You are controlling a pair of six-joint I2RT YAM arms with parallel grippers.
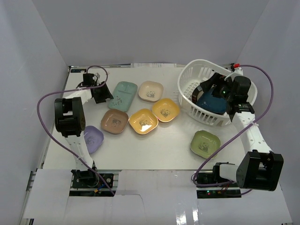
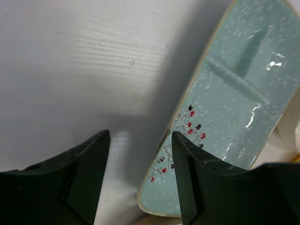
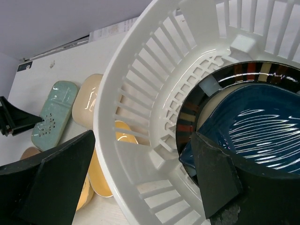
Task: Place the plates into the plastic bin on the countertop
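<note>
Two plates (image 3: 253,126) lie in the white slotted plastic bin (image 1: 202,112) at upper right under the right hand (image 3: 144,136), fingers apart, while the left hand (image 2: 140,135), also apart at upper left, should straddle the rim of the teal divided glossy tray (image 2: 234,117) squarely before closing.

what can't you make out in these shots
Lavender plate: top view, partly hidden behind the left arm.
Blue plate in the bin: top view, partly covered by the right arm.
Teal tray: left wrist view, cut off by the frame edges.
Plate prints: top view, too small.
</note>
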